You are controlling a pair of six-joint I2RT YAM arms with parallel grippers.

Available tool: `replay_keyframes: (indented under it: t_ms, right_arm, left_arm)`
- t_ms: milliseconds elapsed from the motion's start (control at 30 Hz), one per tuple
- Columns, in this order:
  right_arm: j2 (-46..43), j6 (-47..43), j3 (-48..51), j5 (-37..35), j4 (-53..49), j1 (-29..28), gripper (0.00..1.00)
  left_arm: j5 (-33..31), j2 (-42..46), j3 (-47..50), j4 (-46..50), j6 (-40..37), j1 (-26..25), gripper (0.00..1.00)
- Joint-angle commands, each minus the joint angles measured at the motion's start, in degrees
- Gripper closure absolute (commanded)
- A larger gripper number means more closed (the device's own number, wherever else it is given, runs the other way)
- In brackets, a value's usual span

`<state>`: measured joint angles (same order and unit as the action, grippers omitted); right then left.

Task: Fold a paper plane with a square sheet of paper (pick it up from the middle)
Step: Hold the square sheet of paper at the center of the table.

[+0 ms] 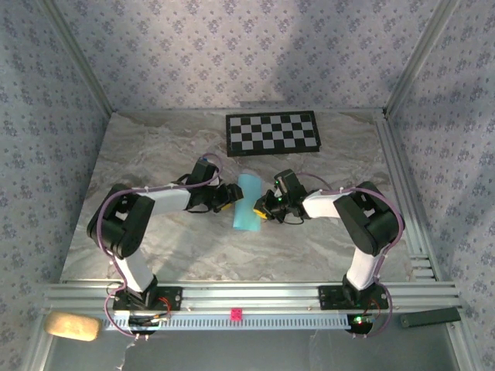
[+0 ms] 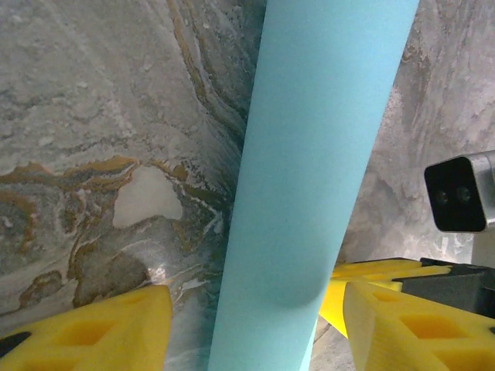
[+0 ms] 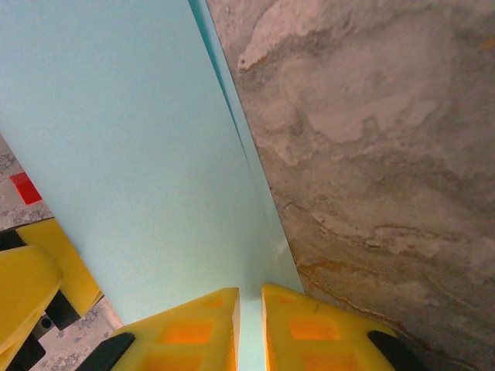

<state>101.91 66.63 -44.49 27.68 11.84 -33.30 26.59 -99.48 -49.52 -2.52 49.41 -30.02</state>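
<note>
Marbled table point(image 1: 155, 154), plain cyan paper point(image 1: 249, 202)

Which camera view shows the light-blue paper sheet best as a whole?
The top external view: the light-blue paper sheet appears nearly whole. The left wrist view gives a close curved strip of it; the right wrist view, one flat face, its edge near the right gripper.

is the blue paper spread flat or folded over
Folded: the paper is a narrow strip, not a square, and two layered edges show near the right gripper.
</note>
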Motion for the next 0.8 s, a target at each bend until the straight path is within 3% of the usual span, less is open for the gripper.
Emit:
replay_keyframes:
  t_ms: [0, 400, 500, 767]
  right_arm:
    - [1.74, -0.36, 0.80, 0.27, -5.06, -0.99, 0.83]
    - [0.31, -1.91, -0.07, 1.58, -4.04, -0.16, 0.80]
    - [-2.33, -4.00, 0.36, 2.46, -0.03, -0.09, 0.73]
    - [-14.54, -13.81, -0.17, -3.21, -10.96, 6.38, 0.55]
  left_arm:
    - [1.04, -1.44, -3.01, 1.55, -2.65, -0.73, 0.42]
    - [-0.68, -5.18, -6.12, 4.55, -2.92, -1.97, 0.55]
    - [-1.79, -5.45, -6.05, 4.81, -2.21, -2.00, 0.56]
    - [-3.91, -5.99, -6.82, 6.83, -1.51, -2.06, 0.57]
